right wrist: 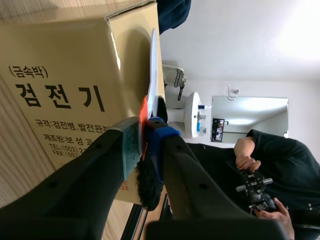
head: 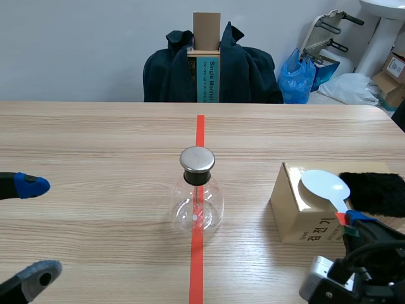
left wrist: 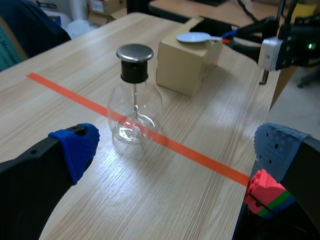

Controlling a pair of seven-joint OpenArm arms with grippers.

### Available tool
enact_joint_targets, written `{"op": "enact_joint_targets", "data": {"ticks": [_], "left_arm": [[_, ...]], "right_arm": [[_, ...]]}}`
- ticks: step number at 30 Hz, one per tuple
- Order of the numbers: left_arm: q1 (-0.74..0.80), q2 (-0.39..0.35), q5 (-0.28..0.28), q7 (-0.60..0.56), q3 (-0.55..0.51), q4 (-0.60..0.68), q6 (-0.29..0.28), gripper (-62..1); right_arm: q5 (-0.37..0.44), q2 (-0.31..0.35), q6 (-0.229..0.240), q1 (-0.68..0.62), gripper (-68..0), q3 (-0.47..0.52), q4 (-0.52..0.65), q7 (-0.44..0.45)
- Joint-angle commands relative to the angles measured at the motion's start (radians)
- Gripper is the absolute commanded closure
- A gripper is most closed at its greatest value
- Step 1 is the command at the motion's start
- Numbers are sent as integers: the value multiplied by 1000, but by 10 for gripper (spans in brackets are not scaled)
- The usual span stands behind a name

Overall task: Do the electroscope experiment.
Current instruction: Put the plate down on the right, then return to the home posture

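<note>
Where the orange-red tape line (head: 197,266) runs down the middle of the wooden table (head: 95,145), the electroscope (head: 197,190) stands upright on it. It is a clear glass flask with a black neck, a flat metal cap and a thin rod hanging inside. To its right, apart from it, sits a tan cardboard box (head: 297,218) printed with Korean lettering. A white paddle (head: 324,185) lies flat on the box top, its orange-tipped handle reaching past the near right corner.

The right gripper (right wrist: 143,137) is closed on that handle, its two pads pinching the thin strip edge-on. From its own camera the box face fills the space ahead and hides the flask. A piece of black fur (head: 376,193) lies on top of the box on the side away from the flask.

The left gripper (head: 33,229) hangs low at the table's left, fingers spread wide and holding nothing. In its wrist view the flask stands ahead between the fingers, with the box, paddle and right arm behind it. A red, green and blue block (left wrist: 265,192) shows under one left finger, beyond the table edge.

Behind the table are a chair draped with a dark jacket (head: 247,73), a blue bag (head: 297,76) and a white basin (head: 386,12). A person in dark clothes (right wrist: 272,155) shows in the right wrist view, hands on a controller.
</note>
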Motion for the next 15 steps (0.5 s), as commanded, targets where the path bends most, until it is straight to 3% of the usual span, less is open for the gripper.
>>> {"op": "enact_joint_targets", "data": {"ticks": [1, 7, 11, 15], "left_arm": [[-11, 24, -14, -20, -9, 7, -1, -623], [-11, 45, -2, -12, -23, 7, 2, -623], [-12, 64, -2, -9, -23, 7, 38, -623], [-13, 74, -1, -9, -23, 7, 55, -623]], "right_arm": [[4, 9, -11, 11, -173, 1, 6, -1], [5, 9, -11, 11, -477, 1, 6, -5], [43, 10, -11, 5, -666, 1, 6, -18], [140, 12, -27, -27, -679, 3, 8, -26]]}}
